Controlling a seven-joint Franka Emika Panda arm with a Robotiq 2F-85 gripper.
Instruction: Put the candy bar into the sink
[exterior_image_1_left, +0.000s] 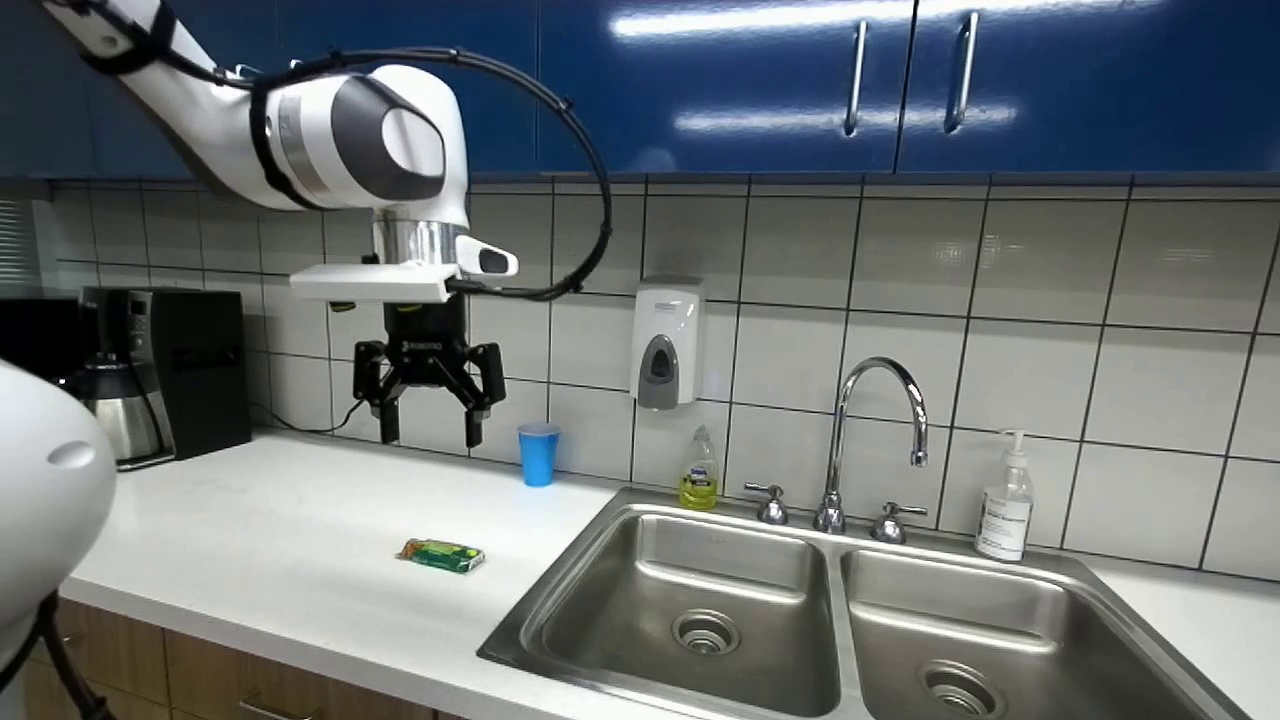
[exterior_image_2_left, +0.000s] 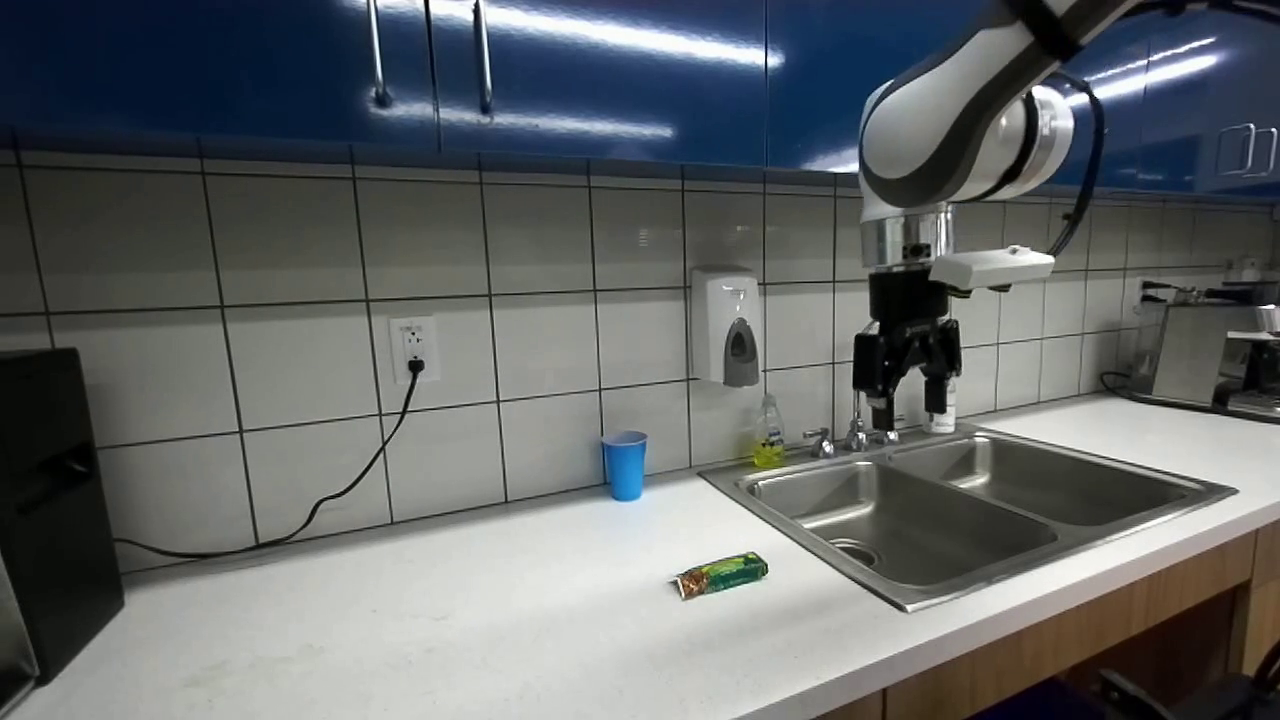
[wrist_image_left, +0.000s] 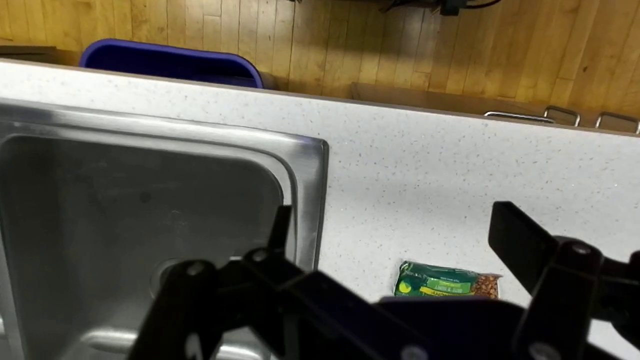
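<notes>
Green-wrapped and thin, the candy bar (exterior_image_1_left: 441, 556) lies on the counter (exterior_image_1_left: 270, 520) near the sink (exterior_image_1_left: 640, 610) in an exterior view, and the gripper (exterior_image_1_left: 431, 436) hangs well above the counter, jaws spread and holding nothing; going too low for so flat a thing could jam their tips into the worktop. In an exterior view, the blue cup (exterior_image_2_left: 625, 466) stands near the tiled wall (exterior_image_2_left: 545, 345), and a careless sideways sweep at counter height might topple it. In the wrist view, the candy bar's length runs roughly from jaw to jaw, so closing unturned would likely squeeze it end to end and make it buckle or slip. One jaw also overlaps the sink's rim there, and a straight descent might catch it.
</notes>
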